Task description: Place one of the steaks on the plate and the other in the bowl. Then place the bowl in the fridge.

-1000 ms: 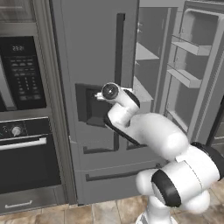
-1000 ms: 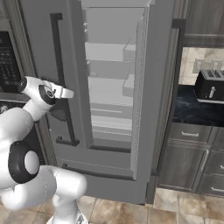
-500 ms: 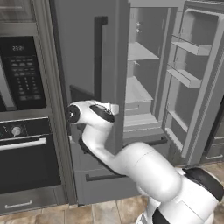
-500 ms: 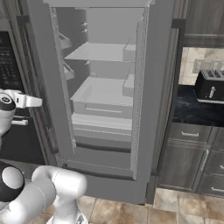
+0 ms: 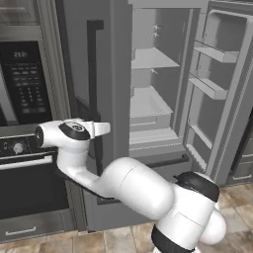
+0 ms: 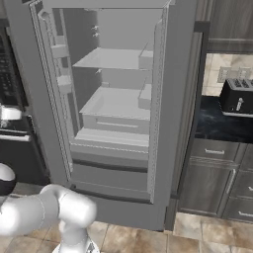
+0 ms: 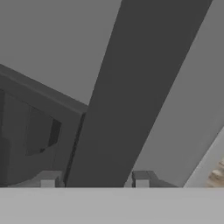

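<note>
The fridge [image 5: 163, 99] stands opened; the pincer [image 7: 94, 180], apparently spread around the dark handle [image 7: 131, 96], should be released cleanly.

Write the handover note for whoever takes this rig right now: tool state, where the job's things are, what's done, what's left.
Tool: its tips sit on either side of the dark door handle of the fridge's left door; whether they are clamped on it cannot be told.
Fridge: both doors stand open, with the shelves exposed.
Done: the fridge is opened.
Left: no bowl sits on the shelves in sight, so bowl into fridge remains. Confirm for yourself one steak on the plate and one in the bowl; these views do not settle it.
</note>
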